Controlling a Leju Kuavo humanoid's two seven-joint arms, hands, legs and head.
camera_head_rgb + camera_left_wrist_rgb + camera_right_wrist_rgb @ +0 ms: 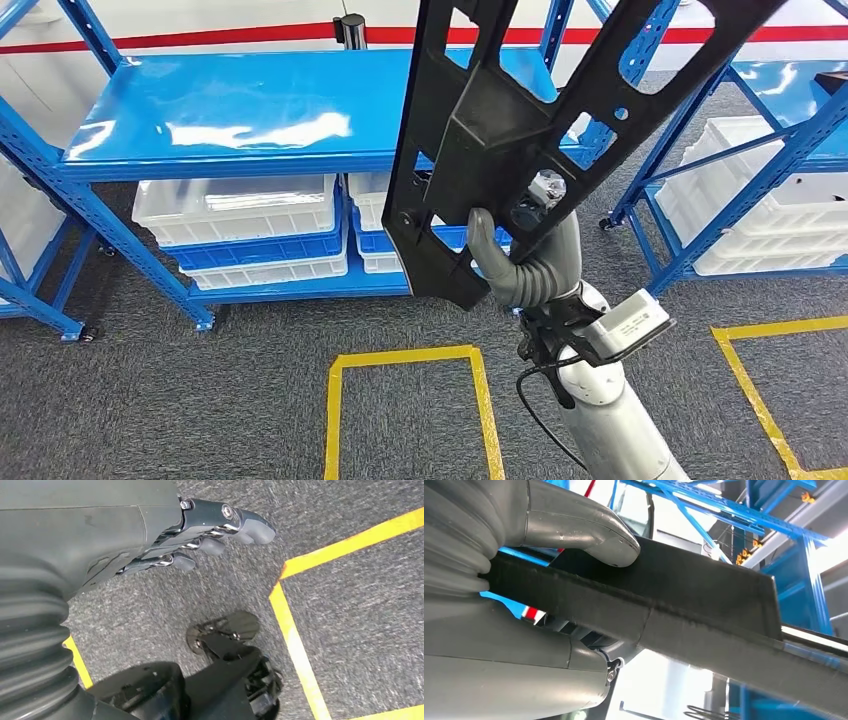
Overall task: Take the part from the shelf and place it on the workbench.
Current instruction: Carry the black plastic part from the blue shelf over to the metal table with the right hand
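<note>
The right hand [525, 262] is raised in front of the blue shelf [240, 125], fingers clamped around the lower end of a long black plastic part [500, 130]. The thumb lies across the near face of the part, and the other fingers wrap behind it. The part is off the shelf, held up in the air. Its long axis runs steeply upward from the hand; a wide flat panel with cut-out slots rises nearly straight up, and a narrower bar with holes slants up toward the right, out past the top of the head view. From the right wrist, the thumb [594, 535] presses on one dark flat face of the part [704, 610], which stretches away from the palm.

The left hand [200, 530] hangs over the grey carpet [360, 605] beside yellow floor tape [295, 635], its fingers held loosely together, slightly curled, gripping nothing.

White bins [240, 205] sit on the shelf's lower level.
</note>
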